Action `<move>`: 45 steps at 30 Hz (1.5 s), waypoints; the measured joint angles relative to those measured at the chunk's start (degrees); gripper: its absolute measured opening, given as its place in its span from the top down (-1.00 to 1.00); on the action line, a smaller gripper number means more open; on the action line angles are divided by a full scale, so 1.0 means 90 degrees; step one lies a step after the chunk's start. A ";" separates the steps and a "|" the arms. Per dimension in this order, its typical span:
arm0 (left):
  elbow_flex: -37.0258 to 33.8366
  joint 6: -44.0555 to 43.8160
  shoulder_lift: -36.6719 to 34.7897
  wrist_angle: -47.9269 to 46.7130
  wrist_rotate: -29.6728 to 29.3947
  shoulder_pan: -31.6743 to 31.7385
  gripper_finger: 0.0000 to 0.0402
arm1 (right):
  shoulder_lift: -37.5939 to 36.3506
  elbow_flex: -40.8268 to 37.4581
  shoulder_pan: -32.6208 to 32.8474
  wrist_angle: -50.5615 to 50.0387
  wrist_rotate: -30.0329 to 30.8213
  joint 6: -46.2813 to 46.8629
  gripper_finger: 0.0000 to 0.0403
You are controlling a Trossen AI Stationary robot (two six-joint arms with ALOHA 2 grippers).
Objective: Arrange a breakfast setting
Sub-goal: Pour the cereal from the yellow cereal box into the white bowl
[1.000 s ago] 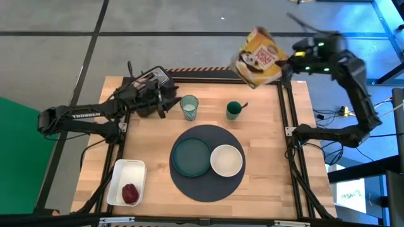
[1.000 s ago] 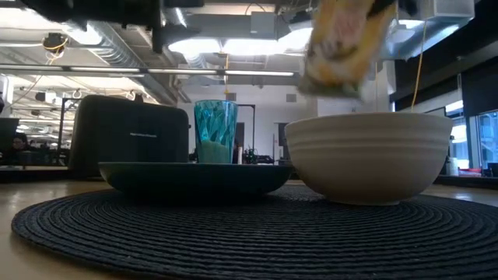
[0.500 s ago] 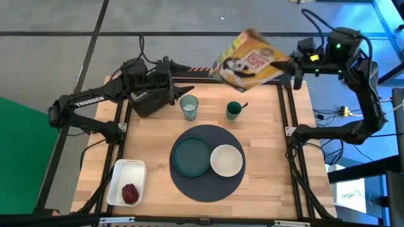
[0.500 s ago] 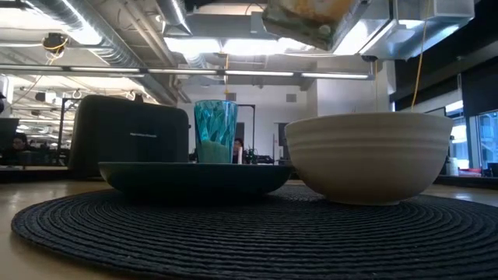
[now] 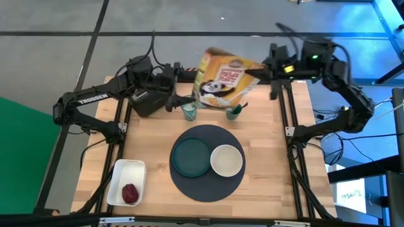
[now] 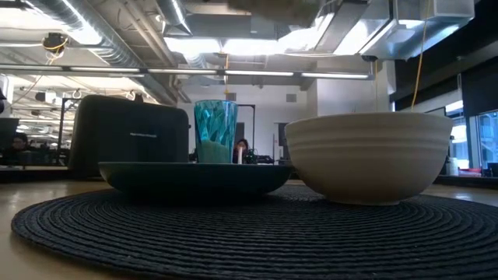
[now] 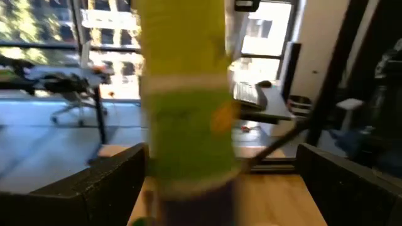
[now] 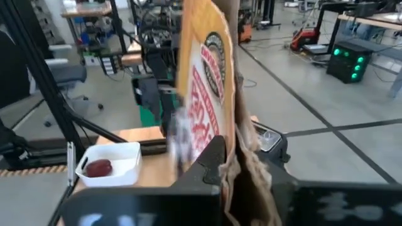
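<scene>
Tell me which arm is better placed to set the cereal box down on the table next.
The right. Its pincer is already clamped on the cereal box, holding it in the air above the tumbler. The left pincer hangs open beside the box, holding nothing.

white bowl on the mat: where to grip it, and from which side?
Judging by shape, pinch the white bowl at its rim, coming straight down, one finger inside and one outside. Its wide ribbed wall looks too broad to span. Take the rim away from the teal plate, which sits close beside it on the round dark-grey mat.
</scene>
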 joint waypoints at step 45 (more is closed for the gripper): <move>-0.0002 0.1141 -0.0358 -0.2598 -0.0803 -0.0408 0.17 | -0.0460 0.0015 0.0178 0.0053 0.2759 0.0744 0.20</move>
